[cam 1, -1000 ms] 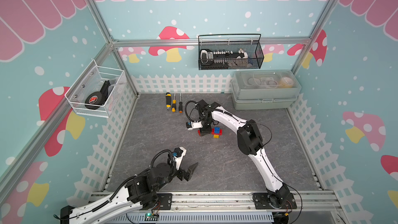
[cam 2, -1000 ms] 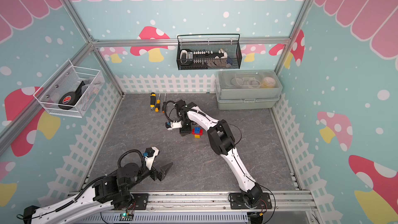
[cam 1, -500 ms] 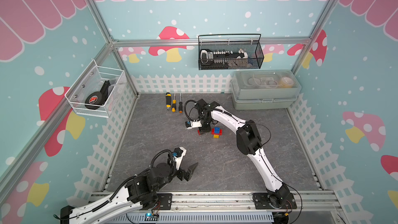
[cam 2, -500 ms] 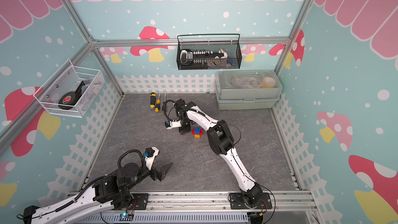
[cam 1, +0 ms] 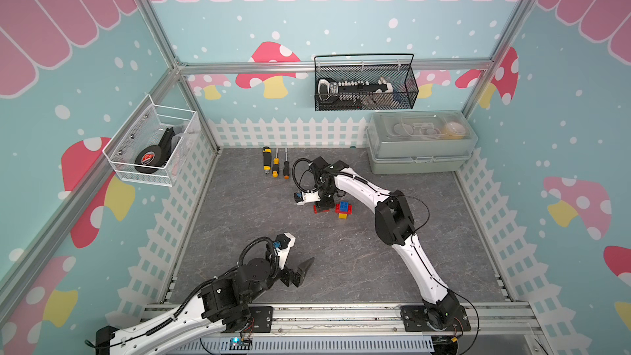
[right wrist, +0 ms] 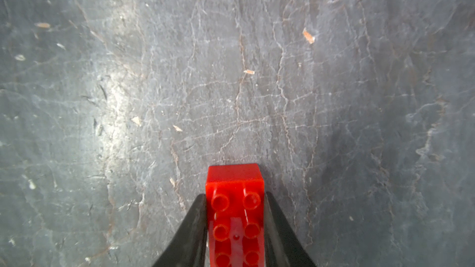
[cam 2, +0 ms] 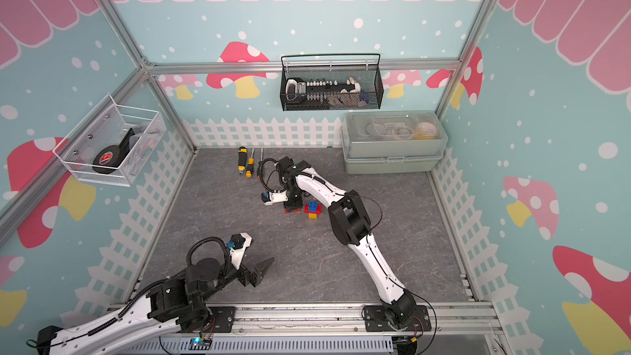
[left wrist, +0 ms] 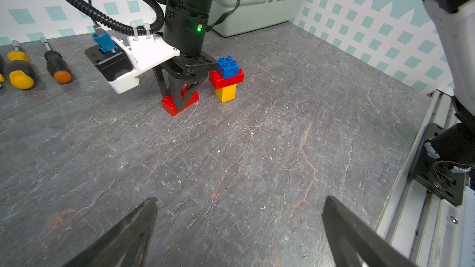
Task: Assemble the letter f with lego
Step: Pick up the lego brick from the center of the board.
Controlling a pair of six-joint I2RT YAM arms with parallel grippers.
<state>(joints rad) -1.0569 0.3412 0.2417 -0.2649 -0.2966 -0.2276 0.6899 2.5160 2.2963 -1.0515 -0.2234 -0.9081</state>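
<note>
A loose red lego brick (right wrist: 234,181) lies studs-up on the grey table, also seen in the left wrist view (left wrist: 168,104) and in both top views (cam 1: 321,211) (cam 2: 291,211). My right gripper (right wrist: 235,196) points straight down over it, its black fingers pressed against the brick's two long sides. Just beside it stands a small stack: yellow brick (left wrist: 225,93) at the bottom, red brick (left wrist: 226,79) on it, blue brick (left wrist: 227,66) on top, also visible in a top view (cam 1: 343,211). My left gripper (left wrist: 239,201) hovers open and empty near the front edge (cam 1: 300,273).
Several yellow- and orange-handled screwdrivers (cam 1: 275,165) lie at the back of the table. A grey-green lidded box (cam 1: 420,141) stands at the back right. Wire baskets hang on the back wall (cam 1: 363,87) and left wall (cam 1: 153,146). A white picket fence (cam 1: 290,131) borders the table.
The right gripper's fingers have closed in onto the sides of the loose red brick. Both arms have otherwise stayed where they were.
</note>
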